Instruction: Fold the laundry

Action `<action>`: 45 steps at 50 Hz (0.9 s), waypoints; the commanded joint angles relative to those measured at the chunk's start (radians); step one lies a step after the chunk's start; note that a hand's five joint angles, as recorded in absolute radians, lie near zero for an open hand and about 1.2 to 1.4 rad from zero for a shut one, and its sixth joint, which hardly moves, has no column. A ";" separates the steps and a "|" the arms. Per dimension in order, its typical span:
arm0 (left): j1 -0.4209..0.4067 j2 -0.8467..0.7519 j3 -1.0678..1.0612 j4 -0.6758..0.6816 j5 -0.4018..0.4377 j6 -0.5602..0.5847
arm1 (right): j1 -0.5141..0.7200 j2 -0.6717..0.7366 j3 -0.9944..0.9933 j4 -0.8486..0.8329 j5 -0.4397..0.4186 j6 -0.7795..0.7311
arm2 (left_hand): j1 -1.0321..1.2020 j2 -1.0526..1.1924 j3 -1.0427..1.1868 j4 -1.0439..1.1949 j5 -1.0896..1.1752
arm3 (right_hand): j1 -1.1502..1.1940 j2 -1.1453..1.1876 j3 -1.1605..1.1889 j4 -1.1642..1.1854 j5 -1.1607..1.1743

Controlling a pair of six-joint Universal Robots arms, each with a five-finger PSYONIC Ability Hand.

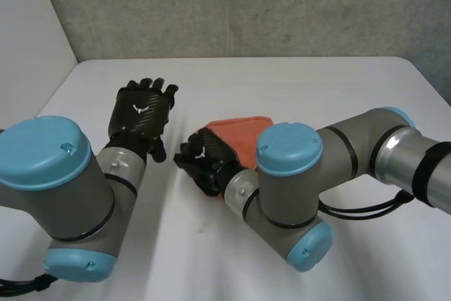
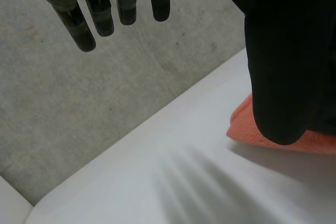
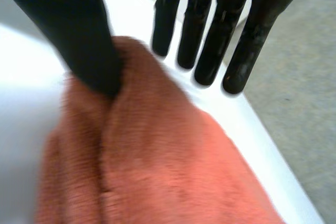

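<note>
The fingers (image 3: pixel 210 40) of the right hand (image 1: pixel 206 154) were straight and a little spread, and their tips pointed past the left edge of the orange cloth (image 3: pixel 157 171), over the bare white surface (image 1: pixel 303 86). The thumb (image 3: pixel 79 40) of this hand stood apart from the fingers, and its tip rested on the cloth, just at a crease near that edge; nothing was pinched between the thumb and the fingers. The palm was over the left side of the cloth. The cloth lay flat in a compact, folded shape close to the middle of the surface, partly hidden under the hand and the wrist in the head view. The fingers (image 2: pixel 86 24) of the left hand (image 1: pixel 143 112) were also straight, side by side with small gaps, and they held nothing; they pointed toward the grey wall (image 1: pixel 246 5) behind the surface. This hand hung above the surface, near the cloth on its left but apart from it. The right arm (image 1: pixel 352 153) reached in from the right, bent at the elbow, and the left arm (image 1: pixel 63 181) came in from the near left corner.
</note>
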 commanded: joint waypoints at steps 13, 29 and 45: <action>-0.120 -0.186 0.316 -0.006 0.005 -0.159 | -0.279 -0.278 0.124 0.083 0.007 0.525 | 0.016 0.022 0.020 0.020 -0.014 | -0.472 -0.679 -0.688 -0.687 -0.696; -0.186 -0.413 0.384 -0.111 0.004 -0.173 | -0.347 -0.033 0.026 0.171 -0.037 0.519 | 0.022 0.028 0.026 0.026 -0.008 | -0.472 -0.679 -0.688 -0.687 -0.696; -0.126 -0.338 0.346 -0.246 0.005 -0.173 | -0.350 -0.054 0.023 0.171 0.021 0.425 | 0.004 0.010 0.009 0.008 -0.026 | -0.472 -0.679 -0.688 -0.687 -0.696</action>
